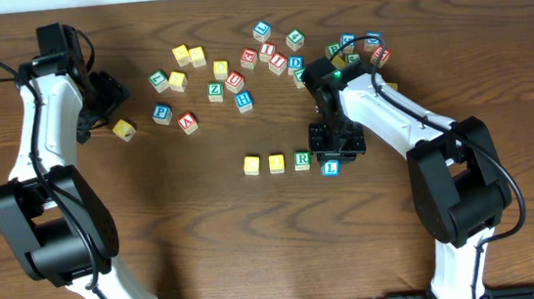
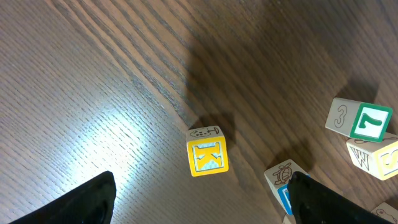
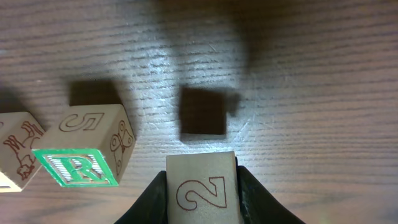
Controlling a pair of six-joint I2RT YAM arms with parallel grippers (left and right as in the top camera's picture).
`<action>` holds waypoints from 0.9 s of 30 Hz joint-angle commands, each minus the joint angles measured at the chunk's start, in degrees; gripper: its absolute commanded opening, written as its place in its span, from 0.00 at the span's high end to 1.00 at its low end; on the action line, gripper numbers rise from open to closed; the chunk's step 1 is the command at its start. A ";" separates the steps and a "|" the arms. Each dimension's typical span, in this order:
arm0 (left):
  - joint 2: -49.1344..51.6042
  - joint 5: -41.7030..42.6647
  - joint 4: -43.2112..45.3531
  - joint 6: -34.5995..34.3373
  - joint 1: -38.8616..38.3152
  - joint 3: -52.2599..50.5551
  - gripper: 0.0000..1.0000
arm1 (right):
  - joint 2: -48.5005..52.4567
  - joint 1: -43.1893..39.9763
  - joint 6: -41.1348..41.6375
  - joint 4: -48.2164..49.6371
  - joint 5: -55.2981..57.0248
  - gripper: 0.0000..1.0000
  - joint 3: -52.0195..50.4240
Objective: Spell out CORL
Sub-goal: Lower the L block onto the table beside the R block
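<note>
A row lies mid-table: two yellow-topped cubes [image 1: 252, 165] [image 1: 276, 162], then the white cube with green R [image 1: 301, 160] [image 3: 74, 165]. Just right of the R and slightly nearer the front edge is the blue L cube [image 1: 330, 168]. My right gripper [image 1: 335, 145] [image 3: 202, 180] is shut on it. In the right wrist view the L cube [image 3: 202, 186] shows a face marked 2 and casts a shadow on the table ahead. My left gripper [image 1: 104, 91] [image 2: 202, 186] stands open at far left, with a yellow cube [image 2: 207, 155] [image 1: 124, 130] just ahead of its jaws.
Several loose letter cubes [image 1: 241, 78] are scattered across the back of the table, some close behind the right arm [image 1: 360, 47]. A cube with a green 7 [image 2: 360, 119] and a blue-faced cube [image 2: 283, 180] lie by the left gripper's right finger.
</note>
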 commanded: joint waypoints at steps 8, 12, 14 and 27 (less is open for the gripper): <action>0.35 -0.35 -0.28 -0.72 0.02 0.24 0.13 | 0.42 0.35 0.81 0.15 -0.33 0.72 -2.05; 0.35 -0.35 -0.28 -0.72 0.02 0.24 0.13 | 0.42 0.20 0.83 1.97 -0.35 0.71 -3.04; 0.35 -0.35 -0.28 -0.72 0.02 0.24 0.13 | 0.42 0.17 0.81 3.02 -0.35 0.71 -3.06; 0.35 -0.35 -0.28 -0.72 0.02 0.24 0.13 | 0.42 0.17 0.81 6.27 2.80 0.65 -3.06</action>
